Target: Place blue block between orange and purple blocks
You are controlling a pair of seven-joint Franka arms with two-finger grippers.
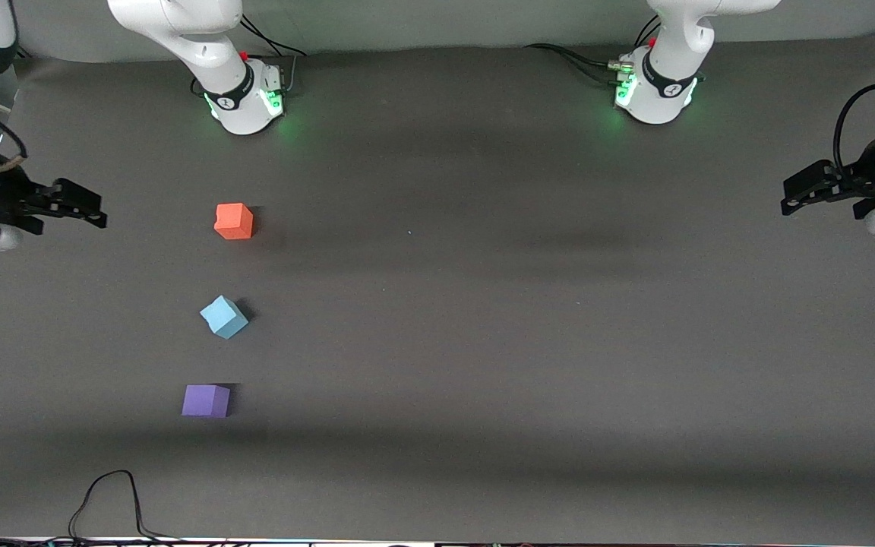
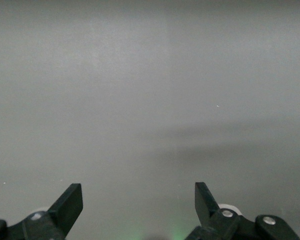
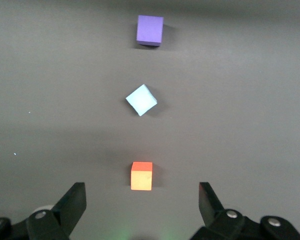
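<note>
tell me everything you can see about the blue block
The blue block is a small light sky-blue cube with a matte, foam-like look, plain on every visible face. It rests flat on the dark grey table, turned cornerwise to its neighbours, between the orange block and the purple block, apart from both. Nothing touches it but the table.
</note>
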